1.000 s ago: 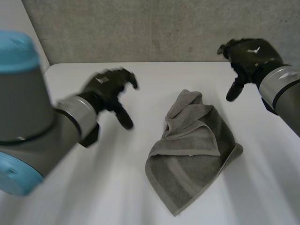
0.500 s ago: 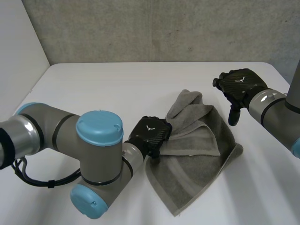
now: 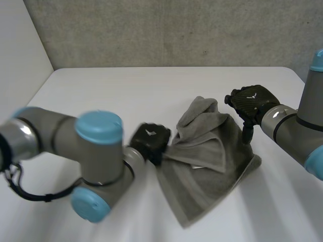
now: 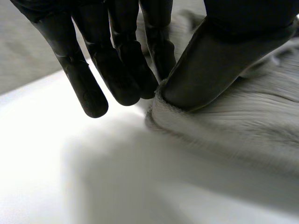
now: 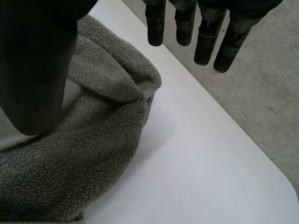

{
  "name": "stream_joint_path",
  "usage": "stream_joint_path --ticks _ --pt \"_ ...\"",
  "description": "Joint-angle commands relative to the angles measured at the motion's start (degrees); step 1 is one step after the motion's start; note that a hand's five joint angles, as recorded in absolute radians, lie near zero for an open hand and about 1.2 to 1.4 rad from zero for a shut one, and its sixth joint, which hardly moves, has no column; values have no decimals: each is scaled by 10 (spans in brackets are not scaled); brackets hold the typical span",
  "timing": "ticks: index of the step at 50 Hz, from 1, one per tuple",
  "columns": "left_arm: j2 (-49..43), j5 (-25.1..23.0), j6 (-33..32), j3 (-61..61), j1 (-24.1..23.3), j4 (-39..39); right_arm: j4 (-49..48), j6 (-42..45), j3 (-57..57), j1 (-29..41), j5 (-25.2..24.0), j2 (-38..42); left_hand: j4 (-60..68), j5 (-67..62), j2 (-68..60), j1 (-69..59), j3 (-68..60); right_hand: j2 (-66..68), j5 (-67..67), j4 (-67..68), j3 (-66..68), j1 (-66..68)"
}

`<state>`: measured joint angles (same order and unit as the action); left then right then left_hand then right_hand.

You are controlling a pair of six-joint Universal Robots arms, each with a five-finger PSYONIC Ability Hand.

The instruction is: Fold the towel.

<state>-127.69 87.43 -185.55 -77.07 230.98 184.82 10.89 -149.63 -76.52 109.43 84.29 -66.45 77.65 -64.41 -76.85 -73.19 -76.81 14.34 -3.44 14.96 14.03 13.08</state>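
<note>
White tabletop (image 3: 151, 85) under everything, backed by a rough grey wall (image 3: 176, 30). Reaching in from either side, two grey arms with light-blue caps: the left arm (image 3: 91, 151) bent low across the near part of the table, the right arm (image 3: 295, 133) angled in from the right.

Between them, a little right of the table's middle, a grey terry towel (image 3: 212, 161), crumpled and partly doubled over itself. Lies mostly flat, with one corner pointing toward the camera and a bunched, raised ridge at the far end.

At the towel's left edge, the black left hand (image 3: 150, 140), clamped on the cloth. Seen from the left wrist: thumb (image 4: 210, 70) pressed down on the rolled edge, fingers (image 4: 112, 74) hanging straight on the other side of it, the inner tips meeting the thumb at the hem.

By the towel's far right edge, the black right hand (image 3: 251, 101), holding nothing. Seen from the right wrist: fingers straight and slightly spread above the bare table just beyond the cloth, thumb well apart from them and over the bunched pile. Contact between that thumb and the towel: impossible to tell.
</note>
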Motion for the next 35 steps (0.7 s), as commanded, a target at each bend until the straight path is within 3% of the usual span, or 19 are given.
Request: stream_joint_path --ticks 1,2,3,5,8,10,13,21,22,23,25,33,35 --pt "86 5 1 -24 105 -47 5 2 3 0 -2 -6 23 -56 -32 -68 -32 -43 34 -50 -40 -31" --pt "97 4 1 -26 138 -49 5 2 4 0 -2 -9 23 -56 -32 -68 -32 -43 34 -50 -40 -31" --pt "97 4 1 -26 139 -49 5 2 4 0 -2 -9 23 -56 -32 -68 -32 -43 34 -50 -40 -31" --pt "108 2 2 -24 203 -50 5 3 3 0 -3 -11 23 -56 -32 -68 -32 -43 34 -50 -40 -31" --pt "106 1 2 -19 230 -52 5 3 1 1 -4 -17 23 -56 -32 -68 -32 -43 34 -50 -40 -31" --pt "98 -2 2 -6 277 -51 5 3 0 1 -4 -18 23 -56 -32 -68 -32 -43 34 -50 -40 -31" --pt "80 -14 4 8 309 -51 5 4 -8 2 -6 -18 23 -56 -32 -68 -32 -43 34 -50 -40 -31" --pt "53 -27 11 5 343 -53 1 11 -29 45 -7 -5 9 -41 -17 -53 -17 -43 34 -50 -40 -31" --pt "53 -27 13 1 344 -53 1 11 -29 45 -7 -5 -103 71 95 58 95 -43 34 -50 -40 -31" --pt "53 -27 13 1 344 -53 2 12 -30 52 -4 1 -104 72 96 60 96 -43 34 -50 -40 -31" --pt "63 -27 18 -18 343 -53 4 11 -30 58 0 4 -633 600 625 588 624 -43 34 -50 -40 -31" --pt "138 -34 14 -101 339 -52 -3 -23 -72 70 -6 -3 -673 640 665 628 664 -39 30 -45 -36 -27" --pt "155 -36 13 -120 337 -53 -16 -74 -91 70 -4 -10 -673 640 665 628 664 21 -30 15 24 34"
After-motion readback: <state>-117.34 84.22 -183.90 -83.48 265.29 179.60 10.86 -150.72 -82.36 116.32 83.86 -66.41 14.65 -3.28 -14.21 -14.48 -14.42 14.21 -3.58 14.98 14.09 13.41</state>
